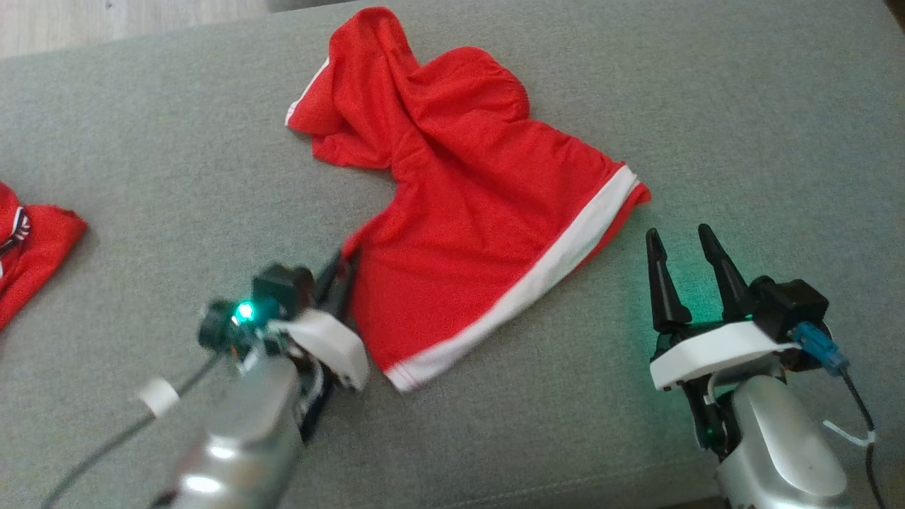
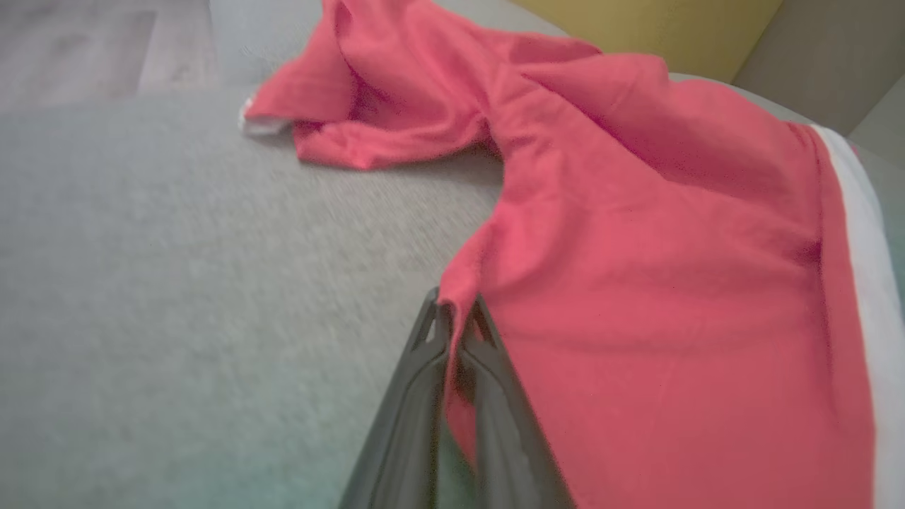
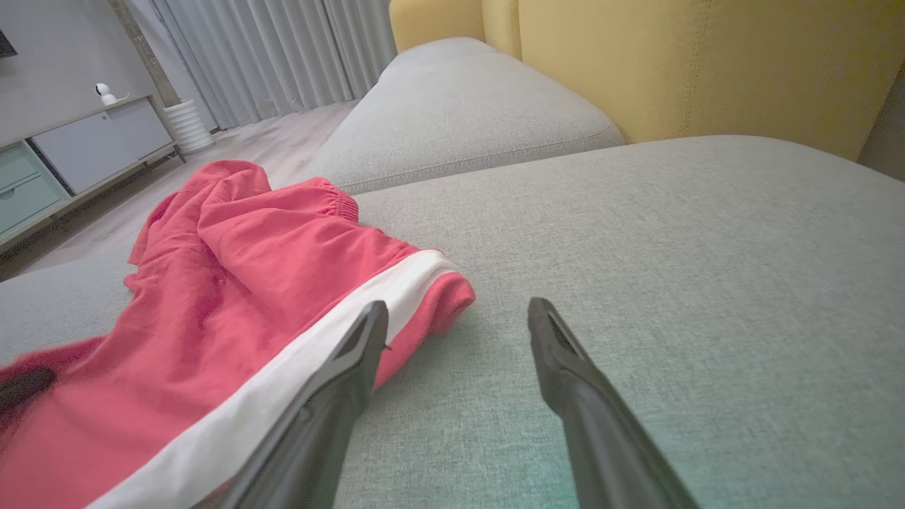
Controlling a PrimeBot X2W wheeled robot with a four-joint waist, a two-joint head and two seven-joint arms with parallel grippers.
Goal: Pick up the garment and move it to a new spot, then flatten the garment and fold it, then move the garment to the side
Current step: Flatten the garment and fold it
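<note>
The garment (image 1: 481,205) is a pair of red shorts with a white side stripe, lying rumpled on the grey sofa cushion (image 1: 141,155). My left gripper (image 1: 341,267) is shut on the garment's left edge; in the left wrist view the two fingers (image 2: 452,311) pinch a fold of the red cloth (image 2: 636,268). My right gripper (image 1: 682,240) stands open just right of the striped hem, fingers apart and holding nothing. In the right wrist view the right gripper (image 3: 458,311) sits beside the hem's corner (image 3: 431,297), not touching it.
Another red piece of clothing (image 1: 28,254) lies at the cushion's left edge. Yellow sofa backrest (image 3: 707,63) rises behind the seat. A second cushion (image 3: 459,106), wooden floor (image 1: 106,21), curtains and a cabinet (image 3: 85,148) lie beyond.
</note>
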